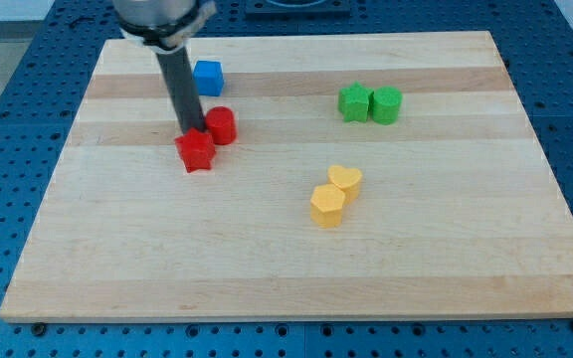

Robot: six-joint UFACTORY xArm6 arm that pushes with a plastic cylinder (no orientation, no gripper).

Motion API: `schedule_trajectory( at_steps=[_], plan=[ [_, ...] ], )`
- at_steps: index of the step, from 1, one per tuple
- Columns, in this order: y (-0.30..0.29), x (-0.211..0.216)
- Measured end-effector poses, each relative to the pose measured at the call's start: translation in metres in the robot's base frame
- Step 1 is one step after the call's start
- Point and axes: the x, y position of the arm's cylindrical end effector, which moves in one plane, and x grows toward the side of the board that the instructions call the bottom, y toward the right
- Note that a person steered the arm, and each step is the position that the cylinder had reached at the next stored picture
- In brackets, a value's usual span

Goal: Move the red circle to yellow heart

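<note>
The red circle stands on the wooden board at the upper left, touching a red star just below and left of it. My tip is at the red circle's left side, right above the red star. The yellow heart lies near the board's middle, to the right of and below the red circle, with a yellow hexagon touching it on its lower left.
A blue cube stands just above the red circle, beside the rod. A green star and a green circle stand side by side at the upper right.
</note>
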Motion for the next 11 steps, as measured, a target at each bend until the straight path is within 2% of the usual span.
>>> schedule_trajectory(
  at_steps=[1, 2, 3, 4, 6, 9, 11],
  plan=[
    [0.026, -0.004],
    [0.011, -0.021],
    [0.044, -0.032],
    [0.065, -0.024],
    [0.069, 0.021],
    [0.115, 0.029],
    [0.121, 0.042]
  ],
)
